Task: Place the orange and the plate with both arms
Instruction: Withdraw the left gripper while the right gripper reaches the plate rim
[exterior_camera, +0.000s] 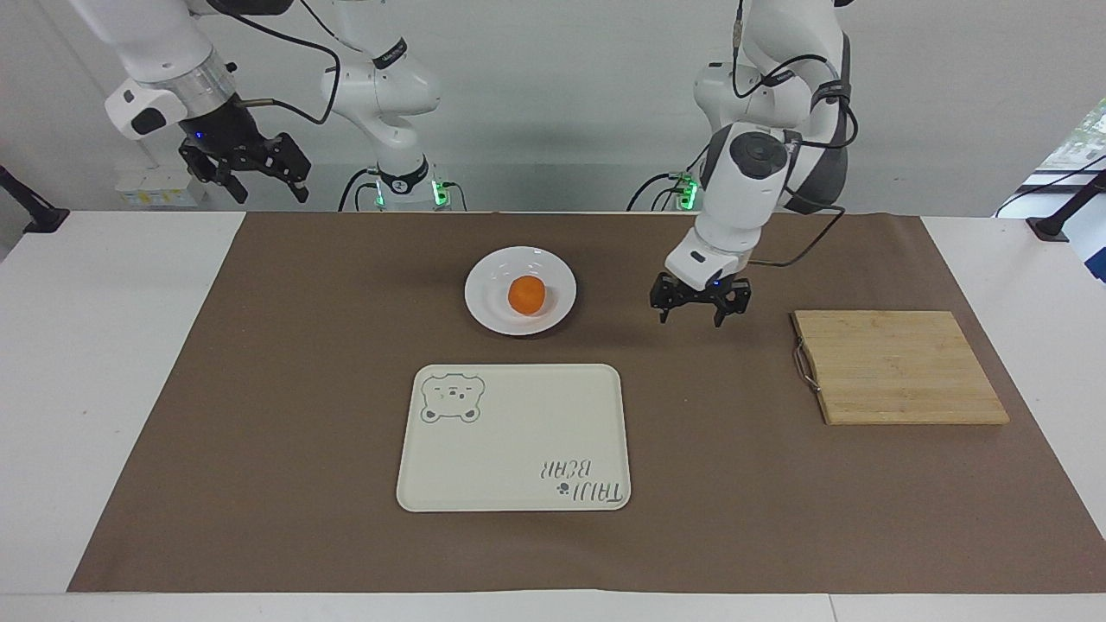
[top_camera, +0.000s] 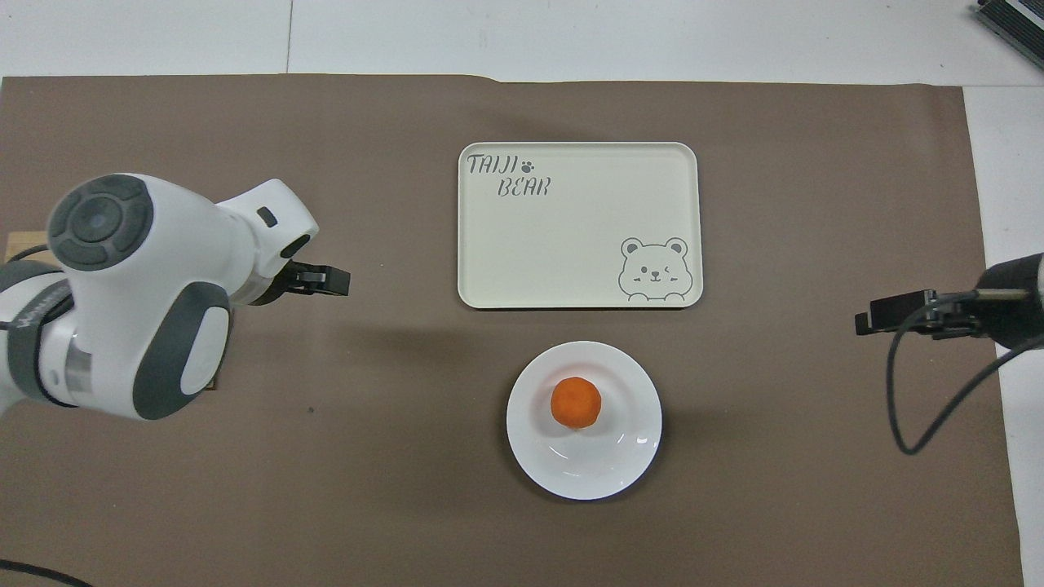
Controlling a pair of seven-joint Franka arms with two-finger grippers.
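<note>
The orange (exterior_camera: 526,295) sits in the middle of the white plate (exterior_camera: 492,298), which rests on the brown mat nearer to the robots than the cream tray. Both also show in the overhead view, the orange (top_camera: 577,402) on the plate (top_camera: 608,465). My left gripper (exterior_camera: 690,318) is open and empty, raised well above the mat between the plate and the cutting board; it shows in the overhead view (top_camera: 322,280) too. My right gripper (exterior_camera: 270,192) is open and empty, raised high over the mat's edge at the right arm's end, and shows in the overhead view (top_camera: 897,310).
A cream tray with a bear drawing (exterior_camera: 514,441) lies on the mat farther from the robots than the plate, also in the overhead view (top_camera: 571,236). A wooden cutting board (exterior_camera: 899,367) lies toward the left arm's end of the table.
</note>
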